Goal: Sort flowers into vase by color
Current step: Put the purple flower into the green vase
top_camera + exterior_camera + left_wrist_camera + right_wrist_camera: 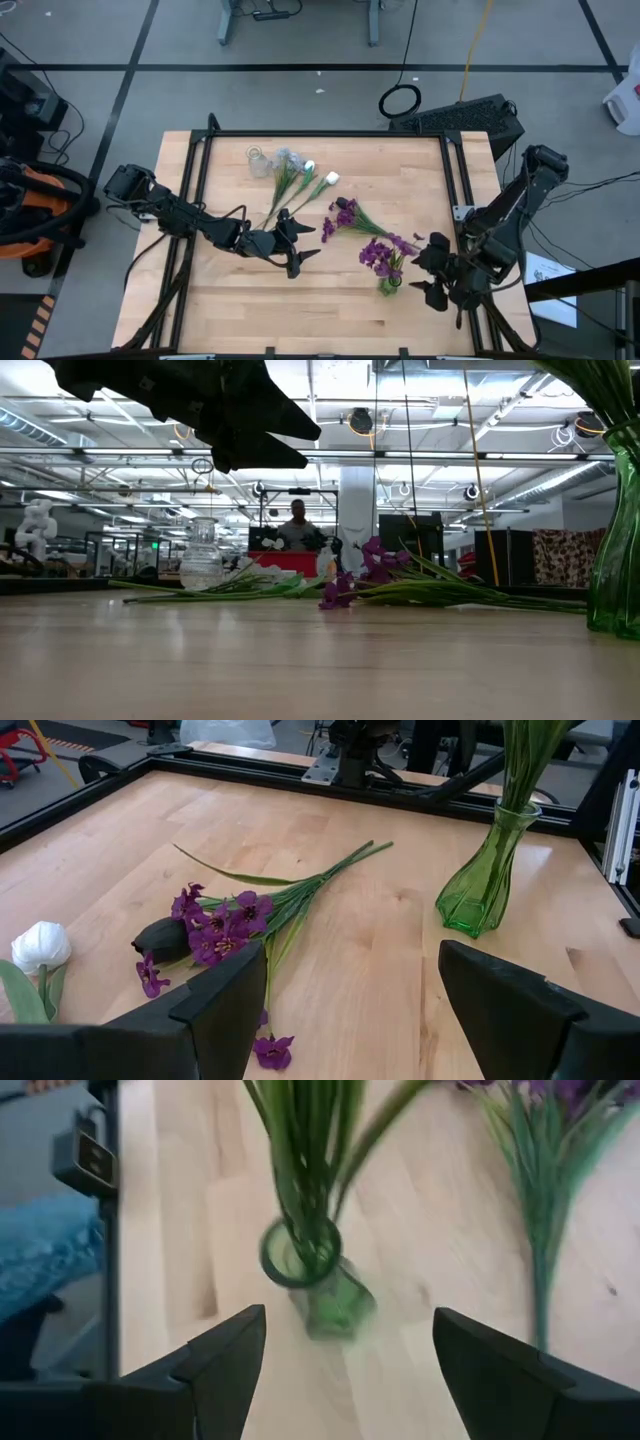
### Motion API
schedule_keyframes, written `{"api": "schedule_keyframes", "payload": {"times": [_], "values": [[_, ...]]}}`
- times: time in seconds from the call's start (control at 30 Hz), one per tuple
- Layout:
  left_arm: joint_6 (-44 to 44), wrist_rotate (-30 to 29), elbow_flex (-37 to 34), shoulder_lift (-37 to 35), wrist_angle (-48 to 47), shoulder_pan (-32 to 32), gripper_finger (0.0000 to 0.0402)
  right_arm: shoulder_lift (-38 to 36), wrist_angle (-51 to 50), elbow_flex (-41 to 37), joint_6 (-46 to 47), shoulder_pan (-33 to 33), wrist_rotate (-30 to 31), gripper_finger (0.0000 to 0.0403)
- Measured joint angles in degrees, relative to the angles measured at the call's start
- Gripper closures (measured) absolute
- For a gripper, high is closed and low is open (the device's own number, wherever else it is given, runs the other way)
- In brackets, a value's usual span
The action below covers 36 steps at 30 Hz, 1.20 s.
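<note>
A green glass vase (pixel 388 286) stands near the table's right side with purple flowers (pixel 378 254) in it. One more purple stem (pixel 345 215) lies flat mid-table, also seen as the purple stem (pixel 220 925). White tulip buds (pixel 322 180) lie beyond it, their stalks pointing toward the near left. A clear glass vase (pixel 258 160) stands upright at the far side, with grey-blue clusters (pixel 290 157) lying beside it. My left gripper (pixel 305 245) is open, above the table, left of the loose purple stem. My right gripper (pixel 420 272) is open, just right of the green vase (pixel 322 1285).
The table is bare wood in front of both grippers along the near edge (pixel 300 670). A black frame rail (pixel 320 133) borders the far side. A person (pixel 298 525) sits in the room beyond the far edge.
</note>
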Motion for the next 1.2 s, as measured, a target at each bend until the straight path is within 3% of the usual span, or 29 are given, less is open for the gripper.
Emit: {"api": "schedule_keyframes", "payload": {"times": [0.4,0.57,0.9,1.2], "values": [[-0.02,0.0,0.0,0.0,-0.01,0.0,0.0102,1.74,-15.18,-0.02,9.77,2.86,10.49,0.0178],[-0.15,0.0,0.0,0.0,0.0,0.0,0.0102,5.1,-16.29,-1.53,10.11,2.82,14.72,0.0196],[0.07,0.12,0.01,0.0,0.02,0.0,0.0102,7.63,-0.1,-15.01,14.99,2.38,18.02,0.0204],[0.04,0.31,0.02,0.0,0.18,-0.01,0.0102,7.63,12.41,-23.37,11.37,-4.47,19.77,0.0204]]}}
